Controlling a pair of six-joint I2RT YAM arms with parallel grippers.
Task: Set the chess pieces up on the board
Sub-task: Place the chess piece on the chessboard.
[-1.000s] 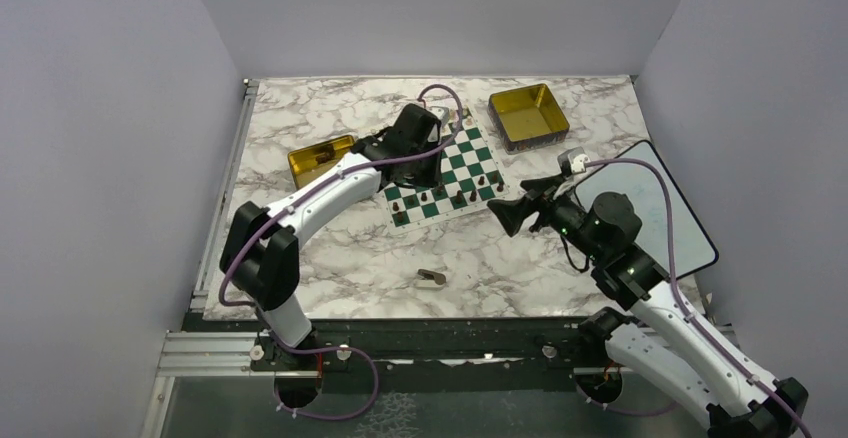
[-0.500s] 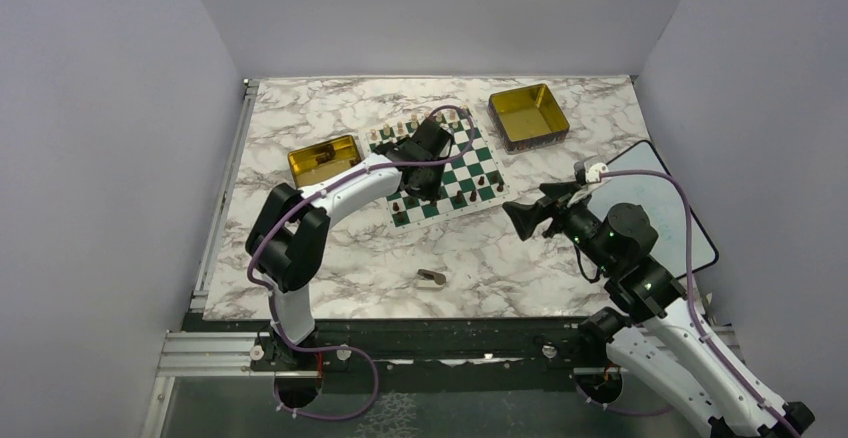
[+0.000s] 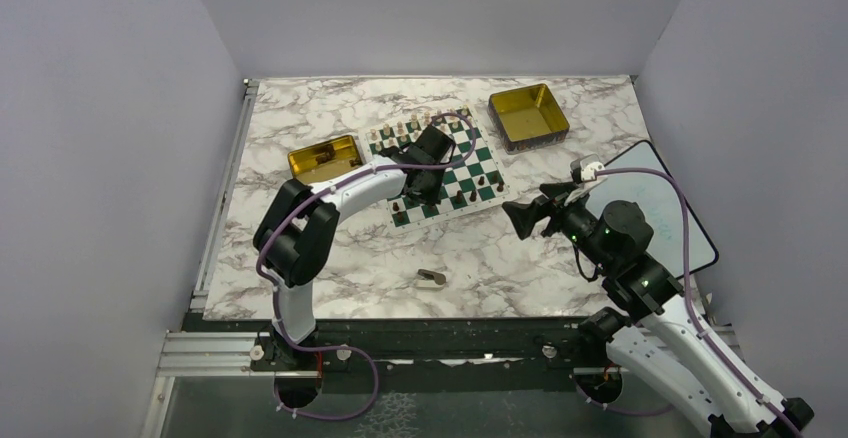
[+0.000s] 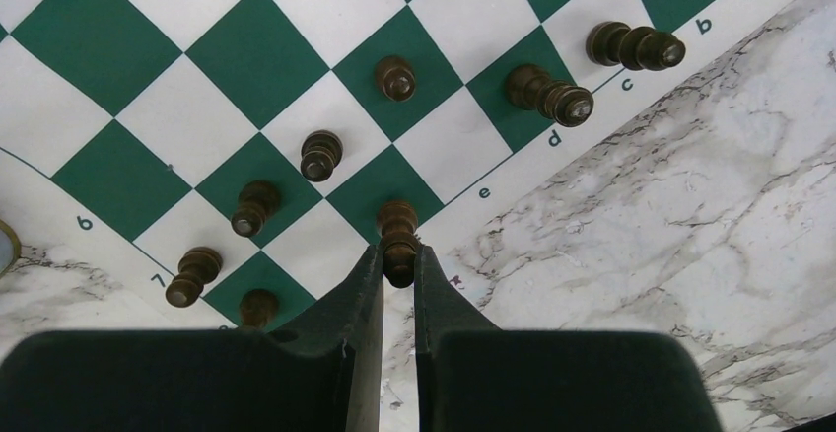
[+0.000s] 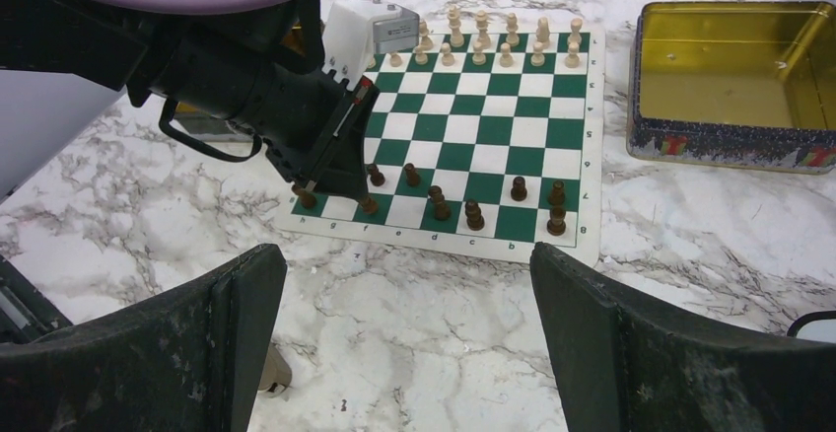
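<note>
The board (image 3: 470, 153) lies in the middle of the marble table, green and white checks (image 4: 128, 47). My left gripper (image 4: 399, 254) is shut on a dark chess piece (image 4: 398, 225) by its top. The piece's base is over a green square in the near row; whether it touches is unclear. Several more dark pieces (image 4: 321, 154) stand or lean on the squares around it (image 5: 473, 215). In the top view the left gripper (image 3: 410, 190) is over the board's near left corner. My right gripper (image 3: 515, 216) hangs open and empty right of the board (image 5: 404, 254).
Pale pieces (image 5: 483, 42) line the board's far rows. One gold tin (image 3: 528, 115) stands at the back right, another (image 3: 322, 158) left of the board. A small tan object (image 3: 431, 278) lies near the front edge. A pale flat panel (image 3: 650, 203) lies at the right.
The left gripper has come down lower over the board. The right gripper has drawn back a little to the right, still open.
</note>
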